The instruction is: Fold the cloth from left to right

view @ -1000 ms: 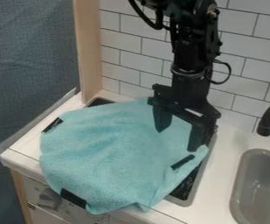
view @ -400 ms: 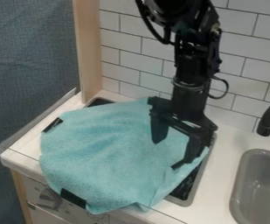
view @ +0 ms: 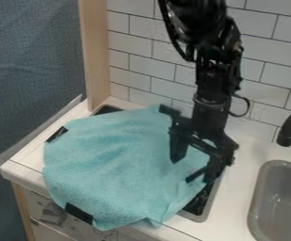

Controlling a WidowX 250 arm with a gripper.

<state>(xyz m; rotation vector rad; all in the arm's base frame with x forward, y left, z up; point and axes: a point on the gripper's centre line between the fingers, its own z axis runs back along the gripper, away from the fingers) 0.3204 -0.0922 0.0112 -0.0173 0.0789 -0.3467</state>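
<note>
My gripper (view: 193, 170) hangs at the right side of the cloth with its two fingers spread apart, open. One finger is over the cloth and the other is by its right edge, near a black strip there; whether they touch the cloth I cannot tell. The teal cloth (view: 116, 160) lies spread out with soft wrinkles over the stove top, its front edge drooping over the counter's front. Black strips mark its left, front, right and back edges.
Under the cloth, a dark stove recess (view: 201, 202) shows at the right. A grey sink (view: 279, 202) with a black faucet (view: 288, 129) is farther right. A tiled wall (view: 148, 56) stands behind, and a wooden post (view: 96, 56) rises at the back left.
My gripper has moved down and toward the front of the counter, and its outer finger now stands by the right black strip. The cloth looks unmoved.
</note>
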